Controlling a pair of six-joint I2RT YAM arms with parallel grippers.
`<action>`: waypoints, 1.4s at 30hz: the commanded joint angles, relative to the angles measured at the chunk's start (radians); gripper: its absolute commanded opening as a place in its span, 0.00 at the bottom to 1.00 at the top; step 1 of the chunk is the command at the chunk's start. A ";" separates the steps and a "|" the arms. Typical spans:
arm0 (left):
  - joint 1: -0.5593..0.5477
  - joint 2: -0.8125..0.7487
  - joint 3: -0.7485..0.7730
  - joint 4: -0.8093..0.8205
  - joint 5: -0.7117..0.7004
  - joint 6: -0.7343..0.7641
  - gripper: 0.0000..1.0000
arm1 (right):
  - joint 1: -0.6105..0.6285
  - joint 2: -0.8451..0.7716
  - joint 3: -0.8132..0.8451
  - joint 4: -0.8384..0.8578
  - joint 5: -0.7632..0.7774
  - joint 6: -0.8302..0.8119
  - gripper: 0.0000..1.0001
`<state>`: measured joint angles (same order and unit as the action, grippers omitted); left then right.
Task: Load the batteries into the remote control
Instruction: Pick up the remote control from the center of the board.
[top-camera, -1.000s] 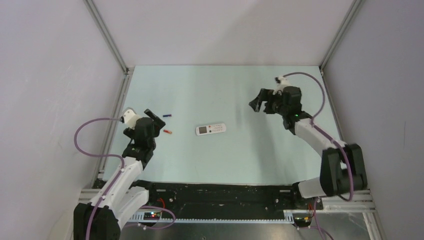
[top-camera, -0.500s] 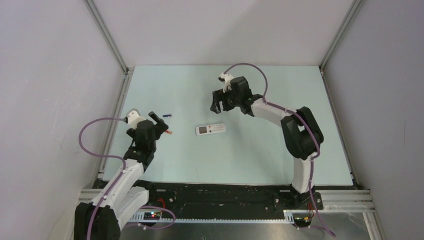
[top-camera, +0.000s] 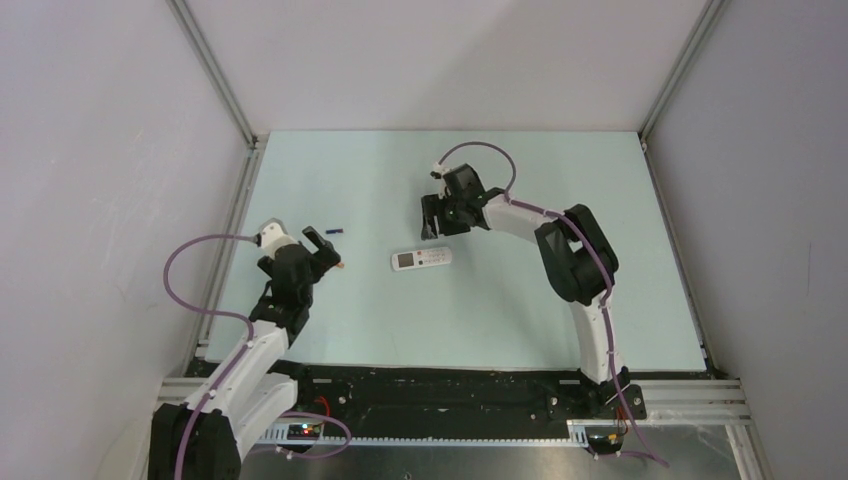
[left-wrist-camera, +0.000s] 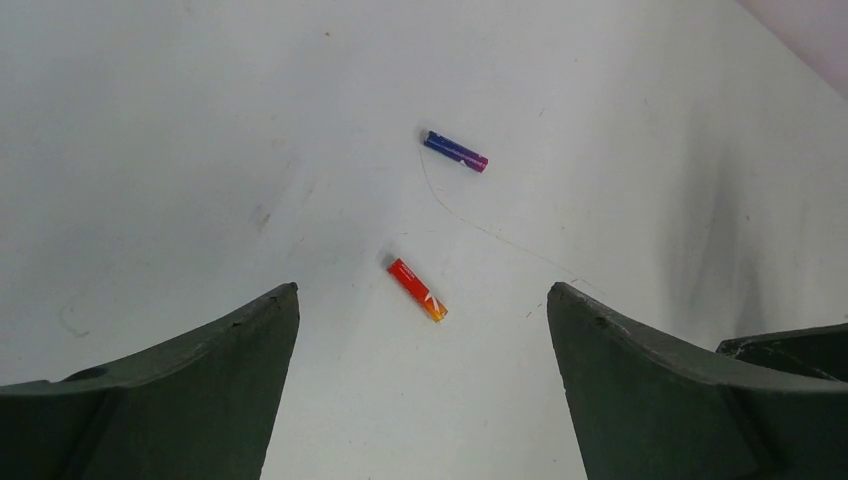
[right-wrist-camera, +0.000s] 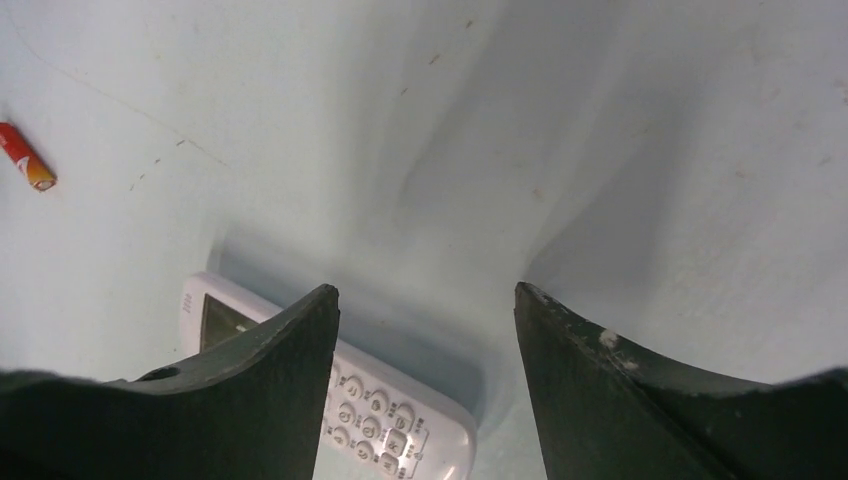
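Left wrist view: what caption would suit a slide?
Open left tool above a small red-orange cylindrical battery and a dark blue battery lying apart.

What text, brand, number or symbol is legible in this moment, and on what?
None can be read.
remote control: button marks and screen are too small and blurred to read.
red-orange battery: label print is unreadable.
blue battery: nothing is legible.

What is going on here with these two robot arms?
They are setting up to load batteries into the remote control, which lies buttons-up on the table. The left arm's fingers hang wide open above the red-orange battery, with the blue battery lying just beyond it. The right arm's fingers are open over the handset. Nothing is held yet.
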<state>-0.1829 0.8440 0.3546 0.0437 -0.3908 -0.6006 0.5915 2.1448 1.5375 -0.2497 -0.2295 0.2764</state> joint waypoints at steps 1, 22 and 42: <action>0.000 -0.004 -0.008 0.038 0.005 0.029 0.97 | 0.021 -0.017 -0.004 -0.062 -0.014 0.033 0.70; 0.000 0.059 0.018 0.045 0.074 0.048 0.95 | 0.139 -0.179 -0.297 -0.001 -0.122 -0.027 0.80; 0.000 0.063 0.018 0.045 0.085 0.052 0.95 | 0.351 -0.154 -0.325 -0.057 0.329 -0.171 0.72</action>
<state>-0.1829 0.9108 0.3550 0.0589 -0.3092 -0.5739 0.9291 1.9530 1.2514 -0.2100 0.0238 0.1108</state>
